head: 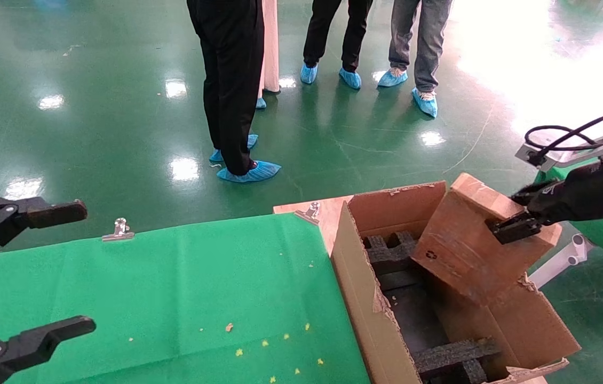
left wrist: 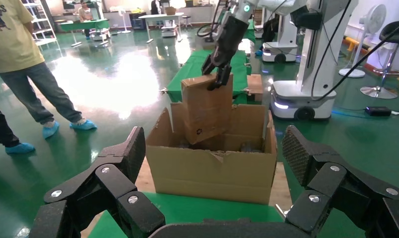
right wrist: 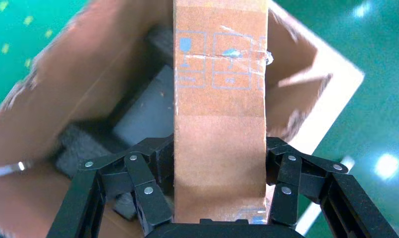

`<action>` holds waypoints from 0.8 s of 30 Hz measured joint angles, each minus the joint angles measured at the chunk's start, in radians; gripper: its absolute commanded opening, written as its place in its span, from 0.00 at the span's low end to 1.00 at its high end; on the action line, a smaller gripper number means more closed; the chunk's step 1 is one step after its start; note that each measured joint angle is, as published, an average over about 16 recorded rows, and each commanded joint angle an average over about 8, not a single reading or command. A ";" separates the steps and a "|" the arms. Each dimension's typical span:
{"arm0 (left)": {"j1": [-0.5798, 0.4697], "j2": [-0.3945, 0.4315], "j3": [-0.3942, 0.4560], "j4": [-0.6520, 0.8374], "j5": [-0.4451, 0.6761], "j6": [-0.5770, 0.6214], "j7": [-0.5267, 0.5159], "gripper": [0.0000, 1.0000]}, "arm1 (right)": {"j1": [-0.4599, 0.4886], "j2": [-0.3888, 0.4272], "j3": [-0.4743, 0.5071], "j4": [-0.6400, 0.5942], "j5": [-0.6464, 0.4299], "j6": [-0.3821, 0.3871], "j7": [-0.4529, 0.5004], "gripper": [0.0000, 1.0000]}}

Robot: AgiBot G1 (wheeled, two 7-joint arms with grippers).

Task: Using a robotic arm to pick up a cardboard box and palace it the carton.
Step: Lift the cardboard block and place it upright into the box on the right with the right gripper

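Green floor spreads ahead, with people in blue shoe covers (head: 249, 172) standing beyond my green-clothed counter (head: 173, 298). My right pincer (head: 515, 226) is clamped on the box (head: 472, 245), a finger pressed to each side of it, holding it tilted above the carton's (head: 357, 298) open top, its lower end dipping between the flaps over the black foam (head: 395, 256). My left pincer (head: 29, 272) hangs spread wide over the counter's near left edge, gripping nothing.

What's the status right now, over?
Right gripper shut on cardboard box, tilted over the open carton. Left gripper open, idle over the green table. Black foam inserts inside.
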 measured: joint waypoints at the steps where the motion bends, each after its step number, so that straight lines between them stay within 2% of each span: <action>1: 0.000 0.000 0.000 0.000 0.000 0.000 0.000 1.00 | -0.008 0.000 -0.003 0.001 -0.001 0.013 0.040 0.00; 6: 0.000 0.000 0.000 0.000 0.000 0.000 0.000 1.00 | -0.033 0.005 -0.022 0.026 -0.012 0.062 0.221 0.00; 12: 0.000 0.000 0.000 0.000 0.000 0.000 0.000 1.00 | -0.043 0.017 -0.046 0.079 -0.038 0.101 0.374 0.00; 17: 0.000 0.000 0.000 0.000 0.000 0.000 0.000 1.00 | -0.045 0.024 -0.060 0.113 -0.053 0.116 0.438 0.00; 24: 0.000 0.000 0.000 0.000 0.000 0.000 0.000 1.00 | -0.049 0.022 -0.068 0.125 -0.065 0.132 0.470 0.00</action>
